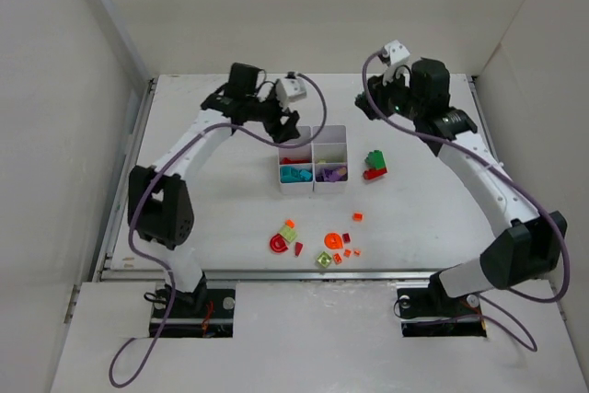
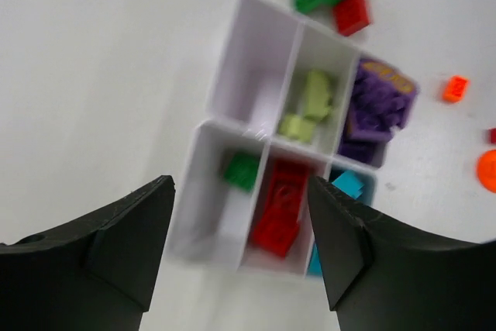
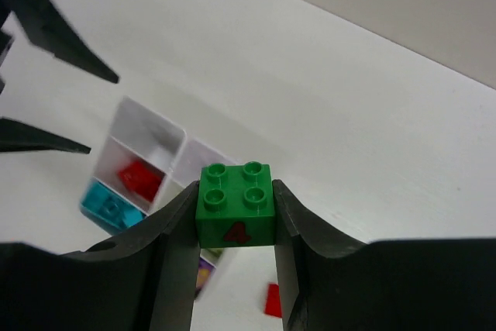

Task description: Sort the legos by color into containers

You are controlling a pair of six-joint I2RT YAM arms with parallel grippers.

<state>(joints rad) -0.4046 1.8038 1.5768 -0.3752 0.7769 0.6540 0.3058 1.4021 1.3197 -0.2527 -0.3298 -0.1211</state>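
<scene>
**Right pincer (image 3: 235, 191) clamps a green four-stud plastic brick (image 3: 235, 208); left pincer (image 2: 240, 184) hangs open**

Both fingers of the right pincer press the brick's sides, studs up. Below it and to its left sits the white plastic six-compartment organiser (image 3: 143, 125). The left pincer's jaws stand apart with nothing between them, directly above the organiser. Beneath it, red bricks (image 2: 279, 207), a small green brick (image 2: 242, 170), lime pieces (image 2: 310, 102), purple pieces (image 2: 376, 106) and teal pieces (image 2: 349, 184) lie in separate compartments. Loose orange, red and lime pieces (image 1: 317, 244) lie on the white table (image 1: 230, 218), well apart from both pincers.
</scene>
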